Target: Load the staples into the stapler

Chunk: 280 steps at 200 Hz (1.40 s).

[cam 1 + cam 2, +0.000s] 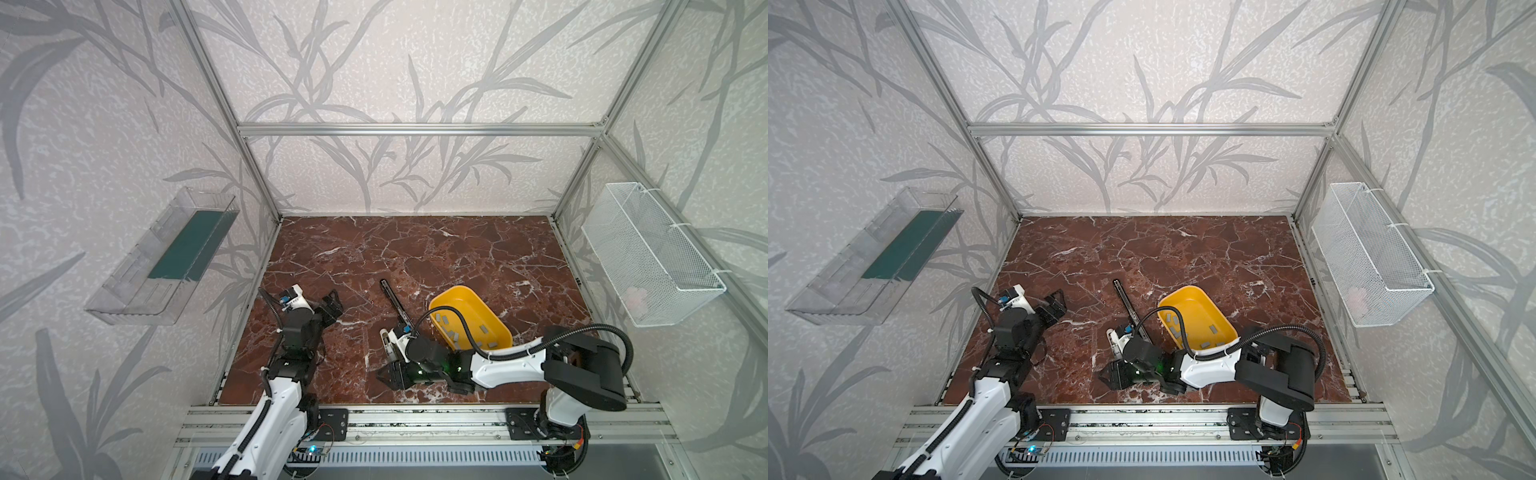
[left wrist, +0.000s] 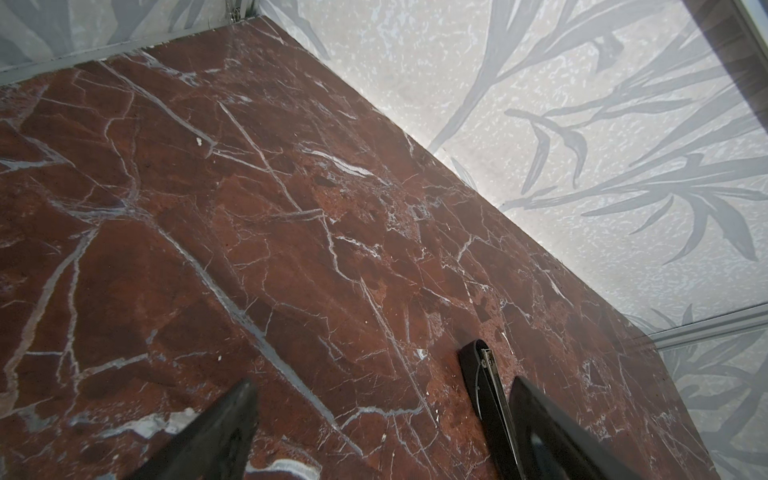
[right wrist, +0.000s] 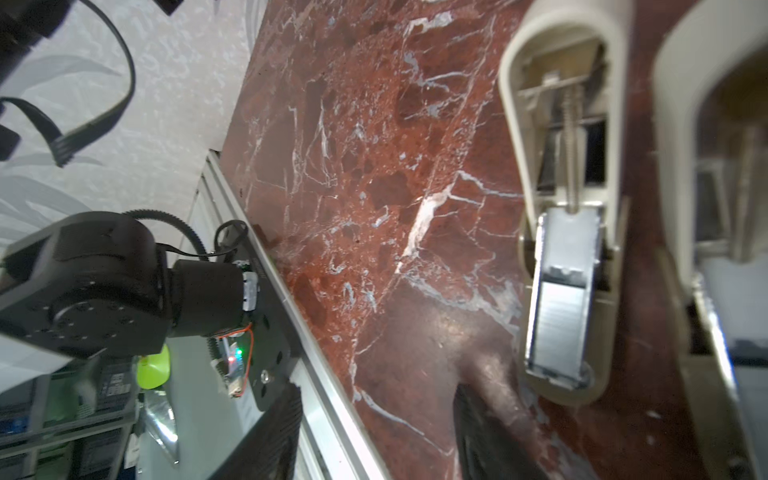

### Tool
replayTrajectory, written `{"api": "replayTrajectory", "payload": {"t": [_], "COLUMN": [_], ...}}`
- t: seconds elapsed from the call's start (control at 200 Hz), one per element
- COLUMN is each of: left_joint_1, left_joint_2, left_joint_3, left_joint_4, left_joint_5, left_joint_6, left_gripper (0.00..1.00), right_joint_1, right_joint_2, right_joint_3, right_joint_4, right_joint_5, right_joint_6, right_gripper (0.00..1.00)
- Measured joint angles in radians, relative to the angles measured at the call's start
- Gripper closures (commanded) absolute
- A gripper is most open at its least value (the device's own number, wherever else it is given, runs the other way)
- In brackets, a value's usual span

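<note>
The red marble bench carries a yellow tub. A clear tray and a white wire basket hang on opposite side walls.

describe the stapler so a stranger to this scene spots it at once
On the red marble table, find the yellow tub. Just left of it in both top views lies the stapler: a long, slim black bar with a thin silver rail, the only straight dark stick lying flat there.
</note>
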Motion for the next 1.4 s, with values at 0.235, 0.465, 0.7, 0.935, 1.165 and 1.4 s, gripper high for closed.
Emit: {"api": "replayTrajectory", "payload": {"t": [0.235,0.465,0.7,0.935,1.165,1.4], "left_joint_1": [0.000,0.000,0.000,0.000,0.000,0.000], "left_joint_2": [0.028,0.036,0.060,0.060,0.060,0.059], "left_joint_3": [0.014,0.014,0.014,0.014,0.014,0.014], "left_joint_4": [0.011,0.023,0.024,0.024,0.026,0.027], "left_joint_5": [0.016,0.020,0.031,0.032,0.035,0.036], "left_joint_6": [0.000,0.000,0.000,-0.001,-0.001,-0.001], "left_gripper": [0.06,0.06,0.06,0.07,0.07,0.06], "right_joint_1": [0.068,0.092,0.095,0.106,0.117,0.119], "right_joint_2": [-0.032,-0.064,-0.005,0.056,0.105,0.129], "right_joint_3": [0.023,0.022,0.028,0.059,0.095,0.108], "right_joint_4": [-0.141,-0.188,-0.195,-0.215,-0.218,-0.214], "right_joint_5": [0.183,0.305,0.353,0.397,0.465,0.526], "right_joint_6": [-0.119,-0.224,-0.285,-0.306,-0.315,-0.315], "right_gripper": [0.39,0.37,0.37,0.38,0.44,0.52]}}
